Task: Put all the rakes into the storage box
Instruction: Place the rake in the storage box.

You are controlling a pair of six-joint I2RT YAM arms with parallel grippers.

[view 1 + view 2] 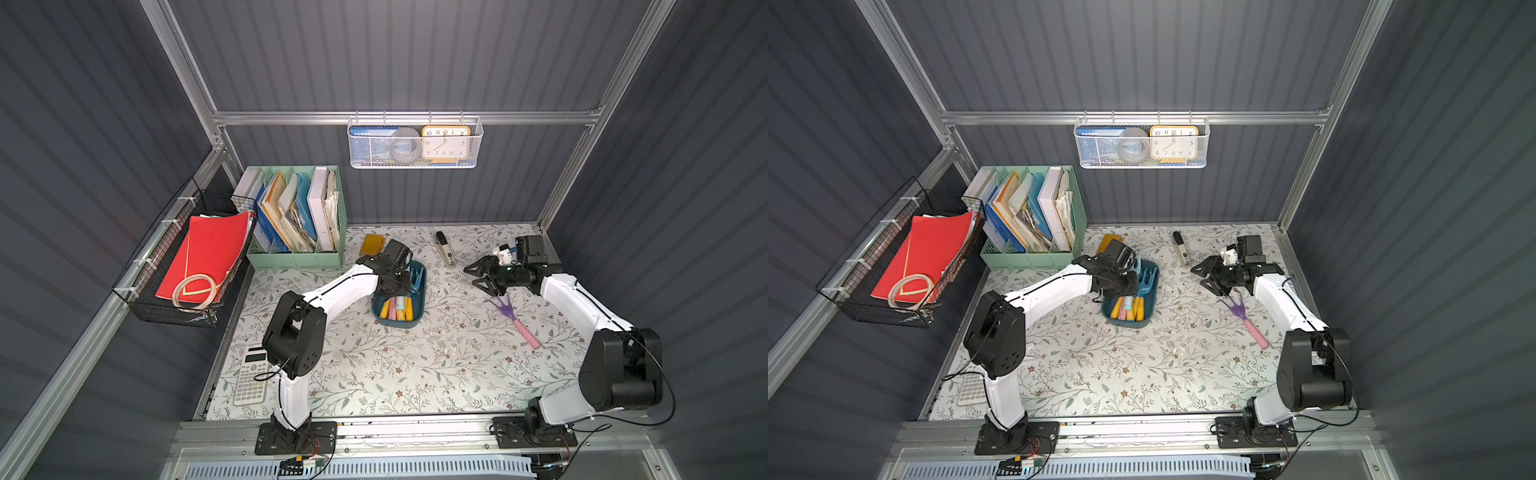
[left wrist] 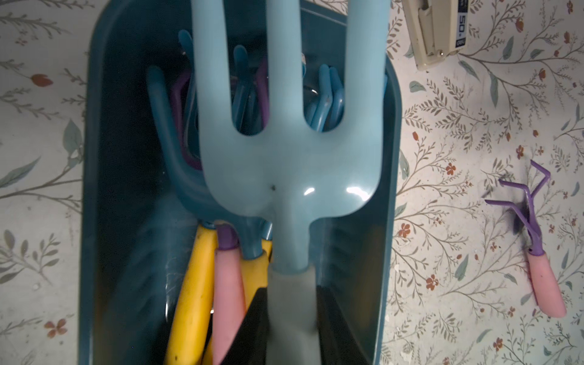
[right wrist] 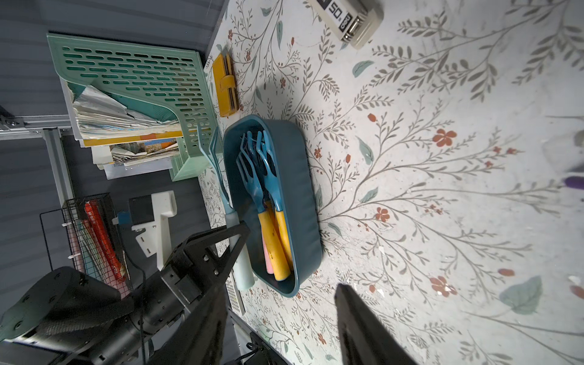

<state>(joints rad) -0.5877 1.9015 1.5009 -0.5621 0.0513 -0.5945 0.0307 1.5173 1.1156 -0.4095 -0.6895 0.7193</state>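
The left gripper (image 2: 292, 319) is clamped on the pale handle of a light-blue rake (image 2: 289, 164), held over the storage box (image 1: 419, 309); in the right wrist view the rake (image 3: 221, 189) is seen just above the box's rim (image 3: 303, 189), on the organizer side. The tray is already crowded with blue forks on yellow handles (image 3: 278, 249) and one pink-handled tool (image 2: 227, 303). The right gripper (image 1: 484, 275) is held above the table with jaws parted and nothing between them. A purple rake (image 1: 515, 320) with a pink handle is left lying on the floral table (image 1: 415, 374), near the right arm. A stapler (image 1: 444, 248) and a yellow wallet (image 1: 372, 244) are set behind the tray, and the mint-green file organizer (image 1: 295, 257) stands beside it. A calculator (image 1: 251, 376) is partly hidden by the left arm. The tine tips are cut off in the left wrist view.
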